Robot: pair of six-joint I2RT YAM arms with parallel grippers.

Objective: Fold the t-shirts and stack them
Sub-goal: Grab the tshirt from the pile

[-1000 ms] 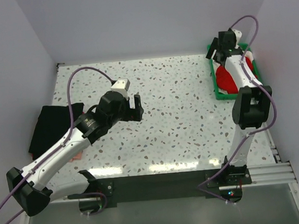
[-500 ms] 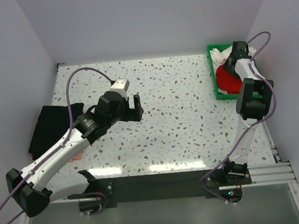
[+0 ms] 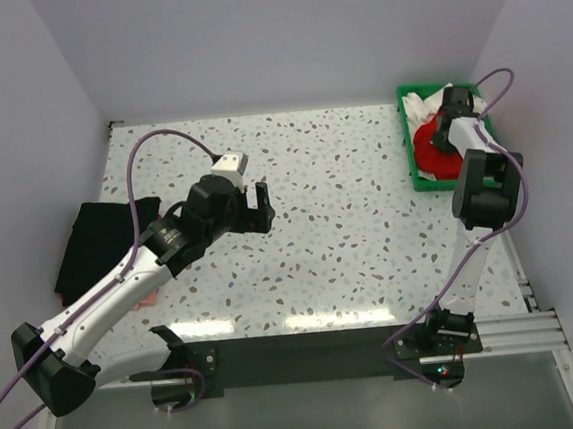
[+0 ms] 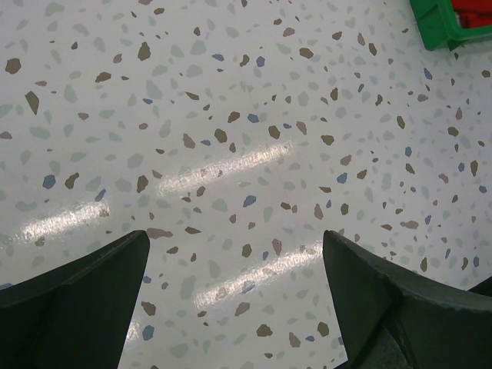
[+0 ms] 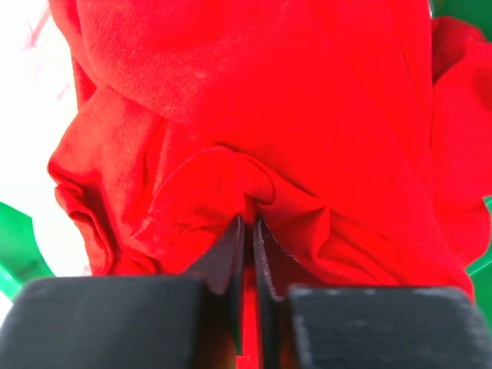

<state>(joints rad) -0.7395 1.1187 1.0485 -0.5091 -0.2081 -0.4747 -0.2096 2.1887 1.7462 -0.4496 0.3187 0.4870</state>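
A bright red t-shirt (image 3: 428, 152) lies crumpled in the green tray (image 3: 409, 160) at the back right, with white cloth (image 3: 418, 109) behind it. My right gripper (image 3: 443, 131) is down in the tray, and in the right wrist view the gripper (image 5: 248, 223) is shut on a fold of the red t-shirt (image 5: 307, 100). A black t-shirt (image 3: 93, 243) lies flat at the table's left edge. My left gripper (image 3: 256, 205) hovers open over the bare table (image 4: 254, 138), left of the middle, with nothing between its fingers (image 4: 77, 300).
The tray's green corner (image 4: 434, 27) shows at the upper right of the left wrist view. The edge of a pinkish t-shirt sticks out from beneath the black t-shirt, under the left arm. Walls close in the table on the left, back and right.
My right arm has dropped into the tray and its gripper has shut on the red t-shirt. The left arm has not moved.
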